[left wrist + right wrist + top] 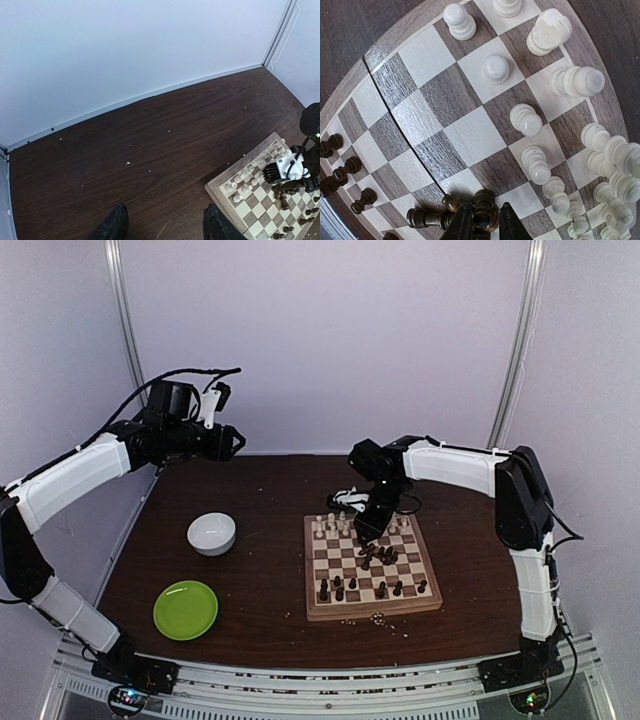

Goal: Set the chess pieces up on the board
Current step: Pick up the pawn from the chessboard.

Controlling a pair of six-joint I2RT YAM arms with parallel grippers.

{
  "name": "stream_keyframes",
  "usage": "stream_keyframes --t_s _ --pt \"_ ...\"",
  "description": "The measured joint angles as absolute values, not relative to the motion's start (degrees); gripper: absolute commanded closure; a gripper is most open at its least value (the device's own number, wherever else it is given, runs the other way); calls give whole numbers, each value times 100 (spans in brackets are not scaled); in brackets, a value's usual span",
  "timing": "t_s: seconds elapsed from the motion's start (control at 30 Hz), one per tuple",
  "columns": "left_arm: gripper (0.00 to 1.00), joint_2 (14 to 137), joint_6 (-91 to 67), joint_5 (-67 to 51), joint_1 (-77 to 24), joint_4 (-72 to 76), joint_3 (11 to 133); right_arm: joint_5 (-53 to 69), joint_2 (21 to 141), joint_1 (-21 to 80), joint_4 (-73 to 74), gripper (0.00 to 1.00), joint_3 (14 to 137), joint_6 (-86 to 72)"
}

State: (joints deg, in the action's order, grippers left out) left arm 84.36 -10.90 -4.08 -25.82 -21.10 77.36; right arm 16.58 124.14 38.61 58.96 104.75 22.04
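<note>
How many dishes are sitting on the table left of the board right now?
2: a white bowl left of the board, and a green plate nearer the arm bases. None looks hidden.

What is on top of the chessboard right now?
Cream pieces crowd the far rows of the board, dark pieces dot the near rows, and several dark ones lie toppled mid-board. The right gripper covers the squares directly beneath it.

A robotics lab cell: white walls (320,340), metal frame posts (125,320), table-bolted arms (70,478).
</note>
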Motion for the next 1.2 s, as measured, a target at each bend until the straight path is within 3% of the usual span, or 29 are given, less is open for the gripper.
stream_keyframes --t_s 0.6,1.2 --pt "49 8530 -1090 -460 -2582 -2110 7736 1625 12407 3861 5937 98 10374 2112" --pt "49 8630 -1092 -561 -2582 -2110 7736 1680 11493 3929 5806 100 9828 2102"
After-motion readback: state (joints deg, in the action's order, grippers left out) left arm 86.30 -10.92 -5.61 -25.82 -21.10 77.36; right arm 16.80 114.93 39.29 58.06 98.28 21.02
